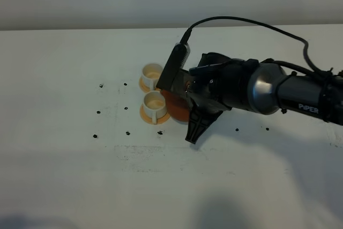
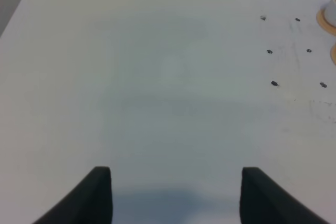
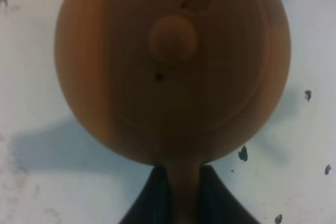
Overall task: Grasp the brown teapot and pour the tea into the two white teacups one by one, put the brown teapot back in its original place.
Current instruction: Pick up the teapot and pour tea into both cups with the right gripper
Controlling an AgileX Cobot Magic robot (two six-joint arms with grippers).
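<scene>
My right gripper (image 1: pixel 187 98) is shut on the stubby handle of the brown teapot (image 1: pixel 177 106), which hangs just right of the nearer white teacup (image 1: pixel 155 103). In the right wrist view the teapot (image 3: pixel 172 66) fills the frame, its lid knob facing the camera and its handle pinched between the dark fingers (image 3: pixel 155 198). The farther white teacup (image 1: pixel 152 73) stands behind the nearer one, each on an orange coaster (image 1: pixel 146 113). My left gripper (image 2: pixel 176 195) is open over bare table, far from the cups. The original place is hidden.
Small black marks (image 1: pixel 126 108) dot the white table (image 1: pixel 64 175) around the cups. The right arm (image 1: pixel 278 92) and its cable stretch in from the right. In the left wrist view a cup's edge (image 2: pixel 332 8) and an orange coaster (image 2: pixel 324 20) show at one corner.
</scene>
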